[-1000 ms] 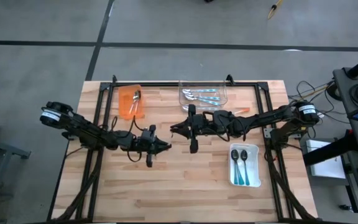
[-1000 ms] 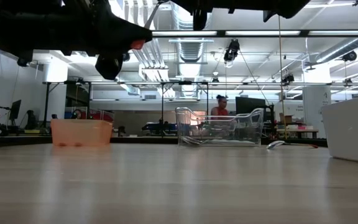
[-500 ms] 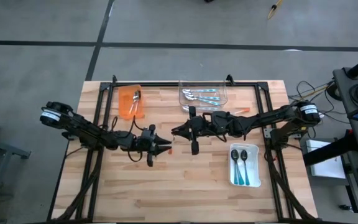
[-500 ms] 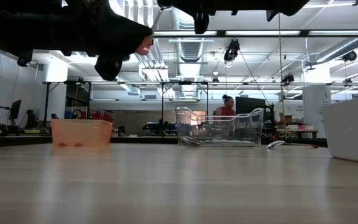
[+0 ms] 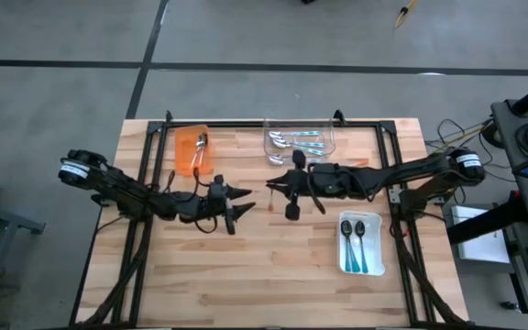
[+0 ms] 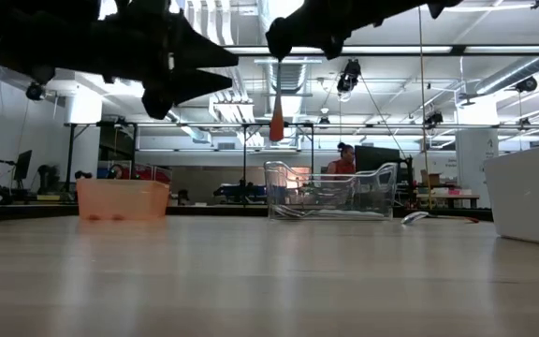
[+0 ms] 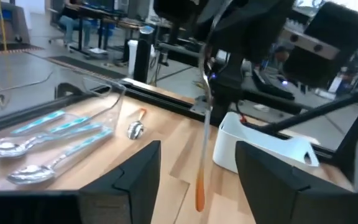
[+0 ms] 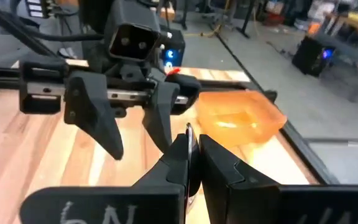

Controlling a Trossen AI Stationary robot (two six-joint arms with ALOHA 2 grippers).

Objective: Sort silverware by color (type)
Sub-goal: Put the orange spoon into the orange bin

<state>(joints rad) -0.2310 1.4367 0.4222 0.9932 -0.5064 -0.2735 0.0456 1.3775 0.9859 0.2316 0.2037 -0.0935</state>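
Observation:
An orange-handled spoon (image 7: 202, 143) hangs in the air over the middle of the table. My right gripper (image 5: 271, 188) is shut on its upper end. My left gripper (image 5: 244, 203) stands open just left of it, facing it, and touches nothing. In the left wrist view the spoon hangs a little beyond the spread fingers (image 7: 145, 174). An orange tray (image 5: 192, 149) at the far left holds a spoon. The clear tray (image 5: 299, 140) at the far middle holds teal-handled spoons. Two spoons lie in the white tray (image 5: 361, 244) at the near right. My right gripper pinches the spoon's bowl end (image 8: 189, 132) between its two shut fingers. The fingers lie level and come from the table's right. The spoon hangs straight down below them with its orange handle end (image 6: 276, 122) lowest, clear of the table.
One more orange-handled spoon (image 7: 135, 127) lies on the wood just beside the clear tray. A black frame runs along the table's far edge and sides. The near half of the table is mostly bare wood (image 5: 264, 275), apart from the white tray.
My left gripper has opened and let go of the orange-handled spoon. My right gripper, still shut on it, has drawn back toward the table's right edge. The spoon now hangs from my right gripper alone, handle down.

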